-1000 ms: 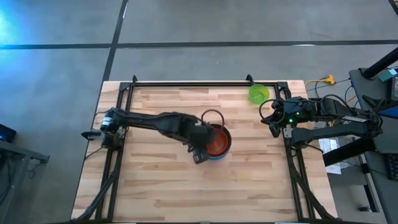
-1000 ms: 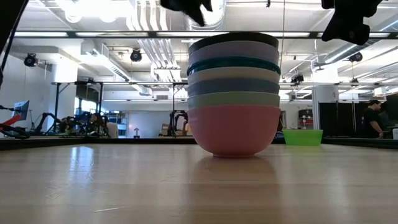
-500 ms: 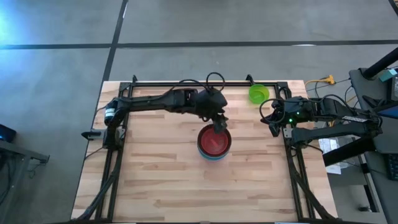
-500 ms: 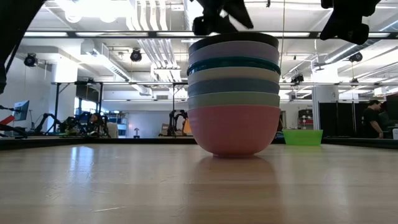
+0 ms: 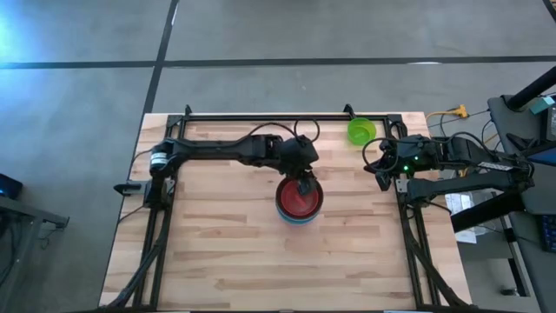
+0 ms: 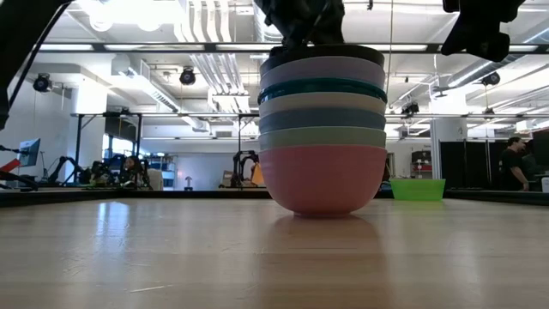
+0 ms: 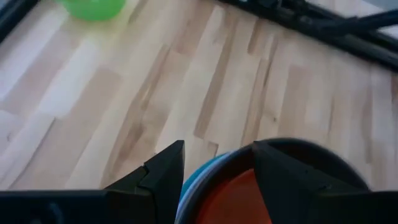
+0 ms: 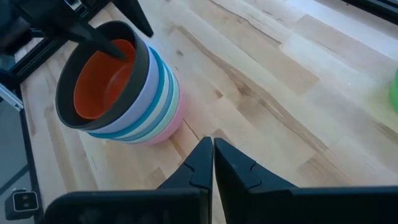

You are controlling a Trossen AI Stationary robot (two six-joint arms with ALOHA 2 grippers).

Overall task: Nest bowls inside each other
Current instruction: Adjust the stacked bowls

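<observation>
Left arm: I am seeing it reaching from the table's [image 5: 217, 252] left side across toward the middle.
Left pincer [image 5: 303, 184]: I am watching it hanging at the far rim of the stack with its fingers [image 7: 163, 169] spread apart; in the left wrist view 1 finger is sitting outside the rim and the other over the red inside. I cannot tell whether it is touching the rim, and it is holding nothing that I can make out.
Stack of bowls [image 6: 322, 129]: it is standing upright near the middle of the table, nested. In the low view I am counting 7 bands, from the pink bowl [image 6: 322, 178] at the bottom up through mint, blue, white, teal and lavender to the black bowl [image 6: 322, 56] on top.
Red bowl [image 5: 300, 198]: it is sitting inside the black one, its inner face showing from above and in the right wrist view [image 8: 102, 76].
Lime green bowl [image 5: 361, 131]: it is resting alone near the table's far right corner, well apart from the stack, just beside the right pincer.
Right pincer [image 5: 380, 168]: I am seeing it waiting at the table's right edge, its fingers [image 8: 198, 163] pressed together on nothing.
Room behind: a person [image 6: 515, 163] is standing far off at the right in the low view.
</observation>
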